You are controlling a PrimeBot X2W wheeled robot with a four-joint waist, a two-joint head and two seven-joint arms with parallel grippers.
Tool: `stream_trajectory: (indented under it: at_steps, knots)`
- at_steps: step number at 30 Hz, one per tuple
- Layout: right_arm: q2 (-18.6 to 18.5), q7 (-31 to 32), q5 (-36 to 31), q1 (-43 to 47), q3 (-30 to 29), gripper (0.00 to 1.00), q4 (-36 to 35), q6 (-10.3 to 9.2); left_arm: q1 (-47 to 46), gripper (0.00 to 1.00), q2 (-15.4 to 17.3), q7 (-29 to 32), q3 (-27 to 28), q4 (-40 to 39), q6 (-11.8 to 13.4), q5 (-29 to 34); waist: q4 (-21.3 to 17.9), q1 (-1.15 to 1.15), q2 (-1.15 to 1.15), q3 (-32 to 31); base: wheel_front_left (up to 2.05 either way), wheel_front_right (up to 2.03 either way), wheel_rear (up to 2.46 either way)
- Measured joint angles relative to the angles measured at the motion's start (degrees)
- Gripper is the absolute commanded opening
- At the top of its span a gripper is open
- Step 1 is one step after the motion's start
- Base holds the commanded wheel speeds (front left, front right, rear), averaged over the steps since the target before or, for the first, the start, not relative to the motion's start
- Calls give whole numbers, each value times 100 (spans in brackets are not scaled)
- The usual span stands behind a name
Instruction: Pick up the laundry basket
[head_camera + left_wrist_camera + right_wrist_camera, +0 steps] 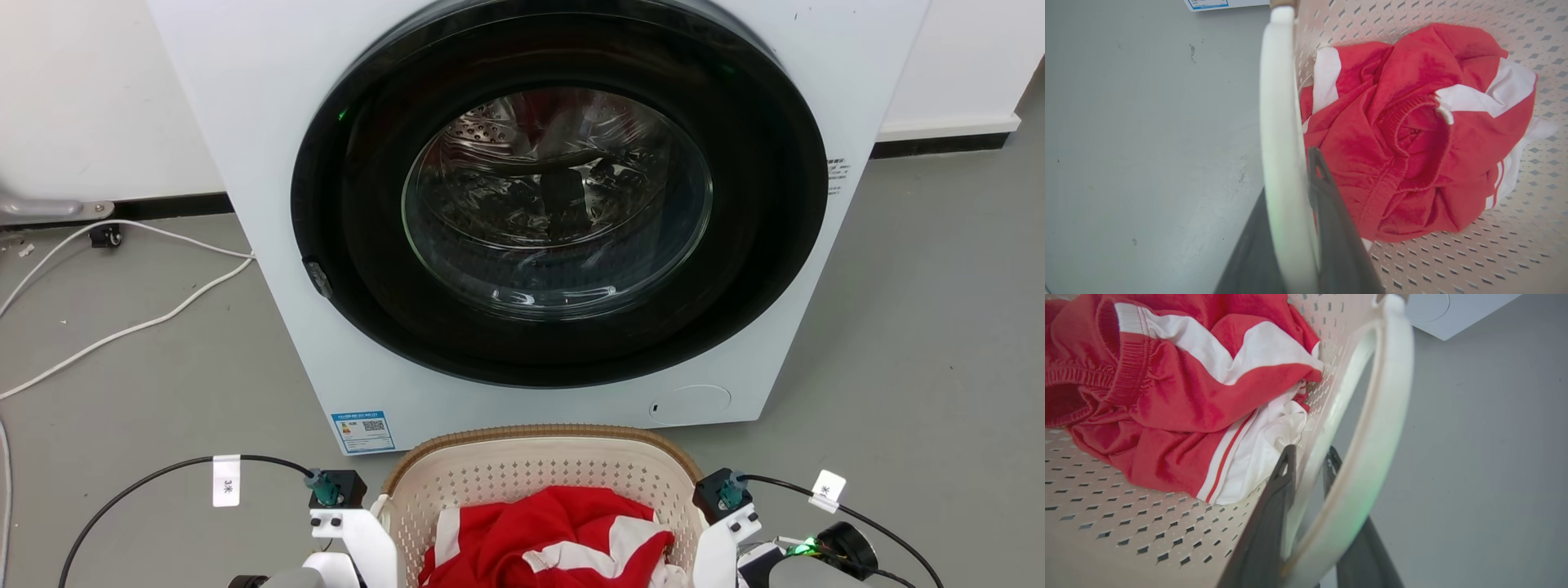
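Presently we find the basket on the floor just before the washer, holding red clothes. We judge it light, stiff plastic, best held by its white handles; left gripper and right gripper each pinch one.

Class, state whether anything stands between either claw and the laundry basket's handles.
Nothing visible does. The left claw clamps the left handle, the right claw the right handle. The red clothes lie inside the laundry basket, not between.
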Motion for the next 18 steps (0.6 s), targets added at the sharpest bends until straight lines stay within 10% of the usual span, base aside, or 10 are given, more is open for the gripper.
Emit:
stream_trajectory:
  at_steps: [18]
  knots:
    - [-9,-60,336,-13,328,0,63,1,-2,0,30,-44,-331,16,1,-322,38,0,0,-11,0,0,0]
